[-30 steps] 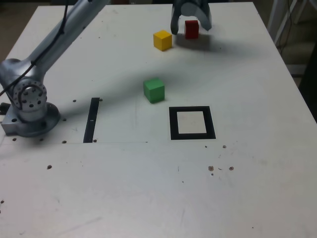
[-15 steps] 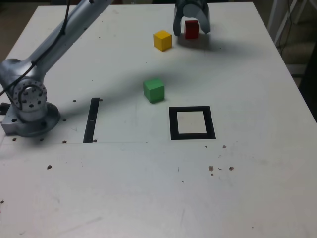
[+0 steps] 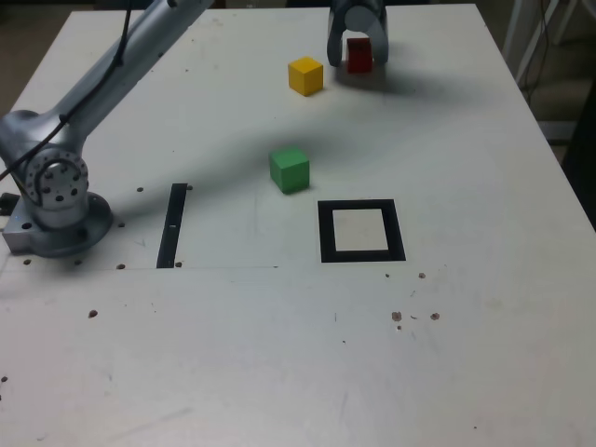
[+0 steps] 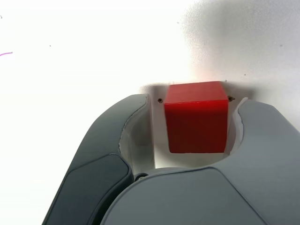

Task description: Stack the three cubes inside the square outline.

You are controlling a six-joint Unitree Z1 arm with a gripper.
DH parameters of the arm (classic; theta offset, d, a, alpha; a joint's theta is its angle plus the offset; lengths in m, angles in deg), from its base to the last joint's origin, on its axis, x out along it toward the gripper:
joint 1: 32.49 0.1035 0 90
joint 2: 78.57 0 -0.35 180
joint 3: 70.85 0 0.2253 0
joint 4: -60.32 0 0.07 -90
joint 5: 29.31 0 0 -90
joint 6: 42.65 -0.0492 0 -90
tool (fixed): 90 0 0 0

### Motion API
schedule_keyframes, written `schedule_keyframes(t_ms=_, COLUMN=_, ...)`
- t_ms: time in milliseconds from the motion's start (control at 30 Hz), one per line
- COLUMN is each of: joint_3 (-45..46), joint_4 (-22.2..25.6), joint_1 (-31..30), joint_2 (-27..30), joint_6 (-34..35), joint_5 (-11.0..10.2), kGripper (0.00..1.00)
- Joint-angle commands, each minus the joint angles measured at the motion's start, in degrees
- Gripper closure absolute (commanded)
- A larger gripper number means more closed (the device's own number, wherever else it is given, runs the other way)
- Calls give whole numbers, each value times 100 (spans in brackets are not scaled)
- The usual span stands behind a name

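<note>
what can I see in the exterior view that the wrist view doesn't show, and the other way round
Only the exterior view shows the yellow cube, the green cube, the square outline, the black strip and the arm's base.
Only the wrist view shows a short pink line on the tabletop.
Both show the red cube between the open jaws of the end effector, and part of the white tabletop.

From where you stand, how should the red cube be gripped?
By two opposite upright faces, coming from above: the red cube sits flat, its top uncovered, and the open gripper's fingers already flank it, so closing straight in should probably hold.
</note>
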Motion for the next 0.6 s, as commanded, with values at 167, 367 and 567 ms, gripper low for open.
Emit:
schedule_keyframes(t_ms=167, joint_3=-77, joint_4=40, joint_1=9, joint_2=-46, joint_6=-7, joint_5=18, kGripper=48)
schedule_keyframes(t_ms=367, joint_3=-83, joint_4=33, joint_1=9, joint_2=-46, joint_6=-6, joint_5=18, kGripper=63)
schedule_keyframes(t_ms=567, joint_3=-96, joint_4=40, joint_1=7, joint_2=-15, joint_6=-1, joint_5=20, kGripper=72)
